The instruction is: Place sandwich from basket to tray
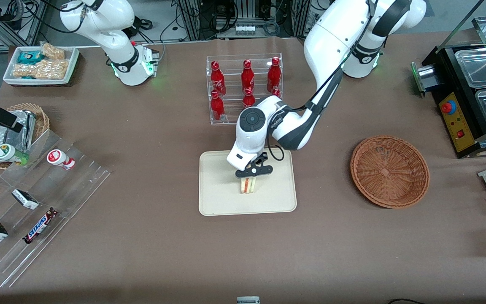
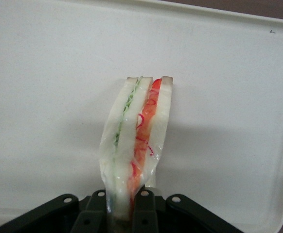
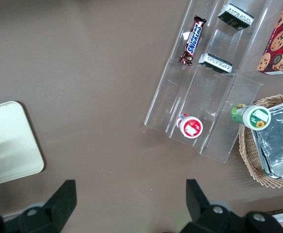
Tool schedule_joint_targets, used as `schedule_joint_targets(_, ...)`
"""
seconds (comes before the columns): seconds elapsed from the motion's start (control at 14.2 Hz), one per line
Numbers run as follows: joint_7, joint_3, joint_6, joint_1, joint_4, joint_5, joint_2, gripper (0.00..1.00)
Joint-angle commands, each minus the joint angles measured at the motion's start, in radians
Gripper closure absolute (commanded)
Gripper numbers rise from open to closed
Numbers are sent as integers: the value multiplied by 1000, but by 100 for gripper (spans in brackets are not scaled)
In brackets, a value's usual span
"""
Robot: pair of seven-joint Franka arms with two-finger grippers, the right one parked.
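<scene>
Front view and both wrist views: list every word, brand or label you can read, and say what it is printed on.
"SNICKERS": on the candy bar in the clear acrylic rack.
Red bottles: white script, too small to read.
Small dark packs: print too small.
Yellow control panel: markings unreadable.
The sandwich, clamped in the gripper over the tray, carries no text.

On your bench (image 1: 141,253): a clear rack of red bottles (image 1: 245,86); toward the parked arm's end, a stepped acrylic rack (image 1: 36,211) carrying a Snickers bar (image 1: 39,226), two dark wrapped bars and a red-lidded cup (image 1: 60,159). You also have a tan wicker basket of foil packs (image 1: 15,131), a cookie box (image 3: 280,51) and a white bin of snacks (image 1: 40,63).
</scene>
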Motion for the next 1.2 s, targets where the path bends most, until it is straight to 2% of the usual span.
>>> schedule_joint_targets(0.0, -3, 12, 23, -10, 28, 13, 21, 52)
schedule_joint_targets(0.07, -3, 12, 24, -10, 28, 13, 19, 1)
schedule_joint_targets(0.28, -1, 14, 24, -10, 29, 16, 7, 0)
schedule_joint_targets(0.49, -4, 15, -3, -2, 29, 14, -60, 0)
schedule_joint_targets(0.63, 10, 20, -154, 9, 29, 14, -137, 0)
schedule_joint_targets(0.85, 13, 17, -271, 79, 26, 2, -263, 0)
schedule_joint_targets(1.13, 60, 17, -359, 170, 18, -12, -349, 0)
